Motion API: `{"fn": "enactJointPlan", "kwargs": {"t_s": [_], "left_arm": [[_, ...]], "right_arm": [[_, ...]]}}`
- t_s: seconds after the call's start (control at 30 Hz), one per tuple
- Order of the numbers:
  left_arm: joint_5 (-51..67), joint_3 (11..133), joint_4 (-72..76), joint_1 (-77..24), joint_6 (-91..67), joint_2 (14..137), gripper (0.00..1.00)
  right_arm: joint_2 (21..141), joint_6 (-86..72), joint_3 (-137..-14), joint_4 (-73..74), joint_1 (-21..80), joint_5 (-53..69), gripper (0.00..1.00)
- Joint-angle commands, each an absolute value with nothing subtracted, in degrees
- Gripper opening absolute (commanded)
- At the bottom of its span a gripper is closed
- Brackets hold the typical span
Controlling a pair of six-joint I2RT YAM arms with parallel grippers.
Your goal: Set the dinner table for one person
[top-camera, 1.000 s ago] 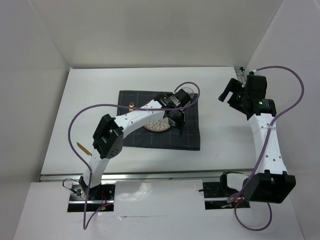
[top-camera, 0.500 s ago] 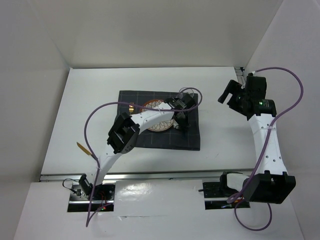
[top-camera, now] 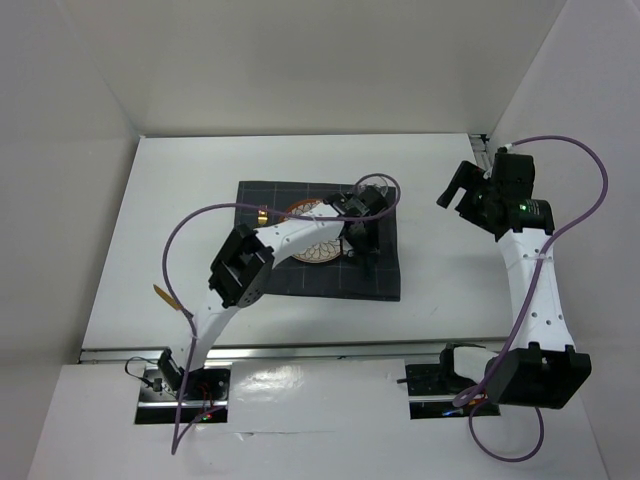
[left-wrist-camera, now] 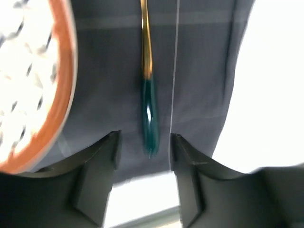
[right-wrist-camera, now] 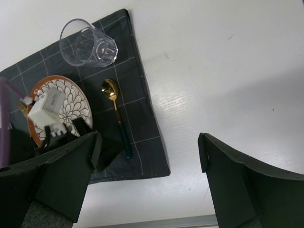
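On the white dinner table (top-camera: 180,220) lies a dark grey grid cloth (top-camera: 385,280). It carries an orange-rimmed patterned plate (top-camera: 318,250) and a clear glass (right-wrist-camera: 90,42) at its far right corner. To the right of the plate lies a spoon (right-wrist-camera: 116,111) with a gold bowl and a teal handle (left-wrist-camera: 148,114). My left gripper (left-wrist-camera: 144,140) hangs open just over the handle's end, one jaw on each side, touching nothing. Off to the right of the cloth, my right gripper (right-wrist-camera: 149,142) is held high over bare table, wide open and empty.
A gold-coloured utensil (top-camera: 165,297) lies on the table far left, near the front rail. Something small and gold (top-camera: 262,213) peeks out left of the plate. White walls close in the back and both sides. My left arm (top-camera: 285,232) crosses over the plate.
My left gripper has opened and come down over the spoon, which rests on the cloth right of the plate. Its elbow swung right. The right arm has not moved.
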State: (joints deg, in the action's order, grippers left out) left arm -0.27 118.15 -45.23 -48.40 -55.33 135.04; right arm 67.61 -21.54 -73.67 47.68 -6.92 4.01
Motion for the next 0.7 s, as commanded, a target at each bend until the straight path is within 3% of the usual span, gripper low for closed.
{"fn": "enactJointPlan", "kwargs": {"t_s": [0.0, 0.23, 0.33, 0.4, 0.47, 0.67], "left_arm": [[-2.36, 115.16, -48.16, -51.06, -52.65, 122.99, 0.60], [-14.50, 76.51, -51.93, -48.09, -62.65, 87.32, 0.56], [-16.00, 61.05, -58.68, -37.93, -69.06, 69.94, 0.63], [-16.00, 56.88, -59.77, -33.25, -69.69, 64.80, 0.80], [-14.69, 52.50, -60.47, -27.63, -68.74, 61.28, 0.86], [-10.82, 47.55, -57.04, -8.45, -59.77, 62.82, 0.84]], "right_arm": [[65.65, -20.92, -74.00, 47.91, -7.29, 5.27, 0.95], [64.42, -20.92, -73.39, 46.76, -7.29, 6.58, 0.95], [63.81, -20.39, -73.39, 46.76, -7.29, 7.11, 0.95], [63.29, -20.39, -72.86, 46.76, -7.29, 7.90, 0.95], [63.28, -20.39, -72.17, 46.23, -7.29, 8.44, 0.95], [63.28, -20.39, -71.63, 45.53, -6.77, 11.42, 0.95]]}}
